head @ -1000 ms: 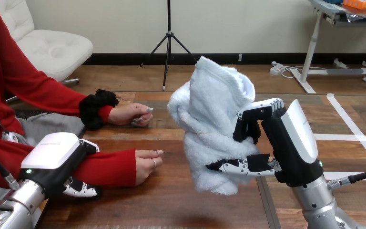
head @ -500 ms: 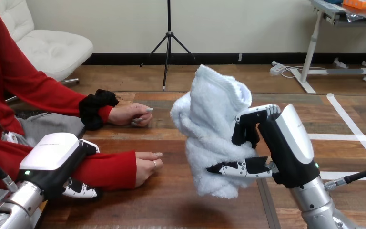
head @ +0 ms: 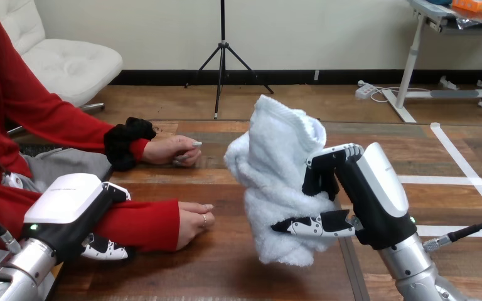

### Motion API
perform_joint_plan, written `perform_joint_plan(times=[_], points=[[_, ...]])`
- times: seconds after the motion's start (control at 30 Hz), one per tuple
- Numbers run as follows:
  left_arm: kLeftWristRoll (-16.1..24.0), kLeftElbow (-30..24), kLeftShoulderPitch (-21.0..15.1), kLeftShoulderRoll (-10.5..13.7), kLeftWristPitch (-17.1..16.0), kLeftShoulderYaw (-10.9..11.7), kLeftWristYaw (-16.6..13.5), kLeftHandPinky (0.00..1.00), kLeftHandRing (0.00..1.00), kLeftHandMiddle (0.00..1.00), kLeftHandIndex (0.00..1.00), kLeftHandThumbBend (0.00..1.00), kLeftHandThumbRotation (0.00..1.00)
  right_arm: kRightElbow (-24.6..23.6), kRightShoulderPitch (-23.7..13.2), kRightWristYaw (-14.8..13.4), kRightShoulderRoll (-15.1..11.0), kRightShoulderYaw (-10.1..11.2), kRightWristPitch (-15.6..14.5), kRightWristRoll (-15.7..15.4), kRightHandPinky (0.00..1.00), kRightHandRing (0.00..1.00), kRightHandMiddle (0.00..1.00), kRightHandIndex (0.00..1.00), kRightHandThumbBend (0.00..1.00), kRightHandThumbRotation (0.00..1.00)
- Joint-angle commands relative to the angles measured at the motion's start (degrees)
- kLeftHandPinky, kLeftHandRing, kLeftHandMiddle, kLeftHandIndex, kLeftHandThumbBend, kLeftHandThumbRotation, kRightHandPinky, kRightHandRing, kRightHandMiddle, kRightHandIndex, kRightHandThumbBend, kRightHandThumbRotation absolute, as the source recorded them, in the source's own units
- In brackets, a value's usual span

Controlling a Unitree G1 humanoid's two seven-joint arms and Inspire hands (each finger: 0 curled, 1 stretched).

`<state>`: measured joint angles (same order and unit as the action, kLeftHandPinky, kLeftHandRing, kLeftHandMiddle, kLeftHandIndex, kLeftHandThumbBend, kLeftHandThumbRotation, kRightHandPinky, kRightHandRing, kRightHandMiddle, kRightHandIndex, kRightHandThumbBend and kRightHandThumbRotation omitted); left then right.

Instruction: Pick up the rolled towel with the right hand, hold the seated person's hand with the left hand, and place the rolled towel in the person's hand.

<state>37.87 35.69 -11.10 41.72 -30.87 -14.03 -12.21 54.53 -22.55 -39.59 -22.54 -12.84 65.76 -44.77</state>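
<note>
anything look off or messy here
The towel in the right hand is hardly rolled: it hangs bunched and loose above the table. The left hand grips the person's forearm, short of the person's hand.

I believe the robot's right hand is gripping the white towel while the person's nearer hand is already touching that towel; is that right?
Not quite. The right hand does grip the white towel, but the person's nearer hand is not touching it. In the head view that hand rests on the table to the towel's left, with bare wood between the two.
</note>
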Motion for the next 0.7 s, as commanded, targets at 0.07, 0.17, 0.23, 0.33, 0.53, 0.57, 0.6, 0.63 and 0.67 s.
perform_joint_plan(times=[0.07,0.17,0.23,0.33,0.53,0.57,0.6,0.63,0.67], points=[[-2.96,-9.12,-2.68,-0.45,-1.52,3.11,0.18,0.33,0.34,0.38,0.4,0.79,0.0,0.9,-7.96,-2.1,1.25,-0.13,0.68,1.36,0.06,0.09,0.14,0.12,0.72,0.0],[-2.97,-9.84,-2.41,-0.54,-1.02,3.56,0.61,0.33,0.33,0.38,0.4,0.79,0.0,1.35,-8.15,-1.94,1.46,-0.34,0.61,1.56,0.06,0.09,0.14,0.12,0.72,0.0],[-2.96,-10.29,-2.24,-0.61,-0.73,3.81,0.86,0.33,0.33,0.37,0.4,0.79,0.0,1.58,-8.23,-1.82,1.54,-0.45,0.61,1.66,0.06,0.09,0.14,0.12,0.72,0.0],[-3.0,-10.63,-2.13,-0.72,-0.76,4.18,0.82,0.32,0.32,0.37,0.39,0.79,0.0,2.08,-8.47,-1.74,1.71,-0.67,0.5,1.67,0.06,0.09,0.14,0.12,0.73,0.0],[-2.78,-11.34,-1.87,-0.87,-0.95,4.75,0.01,0.31,0.31,0.36,0.39,0.8,0.0,2.87,-8.93,-2.49,2.03,-1.11,0.35,1.1,0.06,0.09,0.14,0.12,0.73,0.0],[-2.78,-11.53,-1.82,-0.91,-0.98,4.86,-0.11,0.3,0.31,0.36,0.39,0.81,0.0,3.07,-9.04,-2.42,2.1,-1.22,0.39,1.13,0.06,0.09,0.14,0.12,0.73,0.0],[-2.8,-11.65,-1.79,-0.93,-1.0,4.93,-0.16,0.3,0.31,0.35,0.38,0.81,0.0,3.21,-9.11,-2.38,2.14,-1.31,0.43,1.17,0.06,0.09,0.14,0.12,0.74,0.0],[-2.8,-11.73,-1.77,-0.95,-1.02,4.99,-0.2,0.3,0.31,0.35,0.38,0.81,0.0,3.33,-9.18,-2.37,2.17,-1.39,0.45,1.19,0.06,0.09,0.14,0.12,0.74,0.0],[-2.9,-11.96,-1.72,-0.98,-1.06,5.1,-0.2,0.3,0.31,0.35,0.38,0.81,0.0,3.53,-9.29,-2.35,2.21,-1.52,0.4,1.16,0.06,0.09,0.14,0.12,0.74,0.0]])
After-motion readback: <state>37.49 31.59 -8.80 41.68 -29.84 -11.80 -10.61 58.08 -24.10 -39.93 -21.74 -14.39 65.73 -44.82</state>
